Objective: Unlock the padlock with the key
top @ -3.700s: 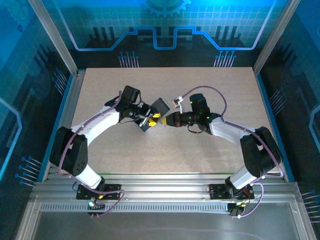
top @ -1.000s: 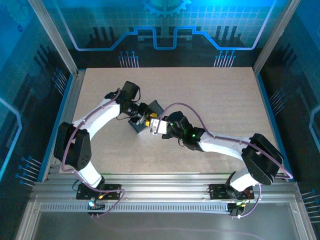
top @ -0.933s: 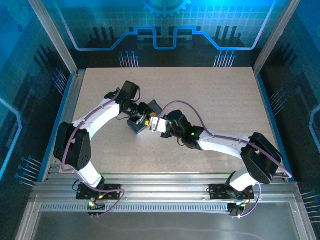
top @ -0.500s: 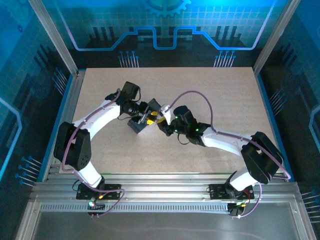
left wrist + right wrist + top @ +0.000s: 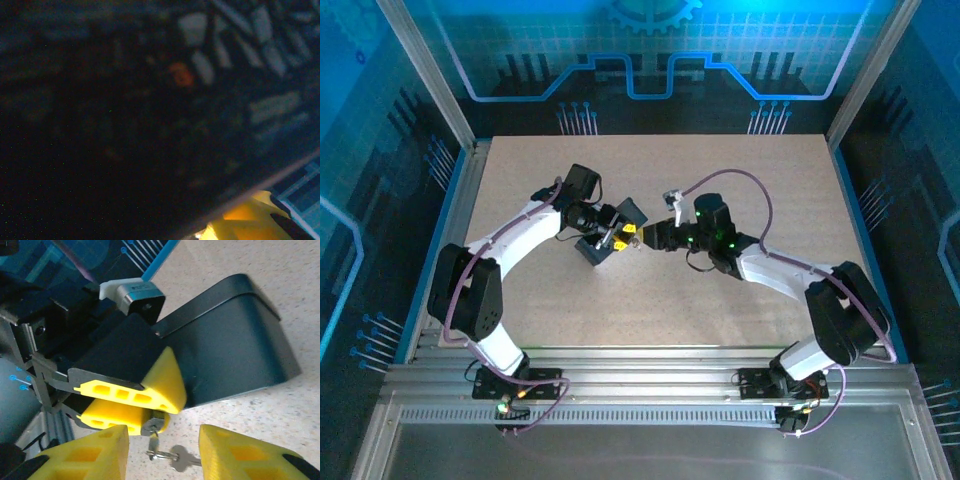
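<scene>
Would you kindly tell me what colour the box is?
The box is dark blue, nearly black; the right wrist view shows it best.

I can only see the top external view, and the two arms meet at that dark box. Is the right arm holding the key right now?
Observer: No. On the right wrist view the right gripper has its fingers apart, and the key hangs on a ring between them, not gripped.
Operator: Where is the padlock?
Observer: The padlock looks pinched at the fingertips of the left gripper, and the ring hangs from its underside.
Operator: Is the box open?
Observer: The box looks shut, its lid seam closed.
</scene>
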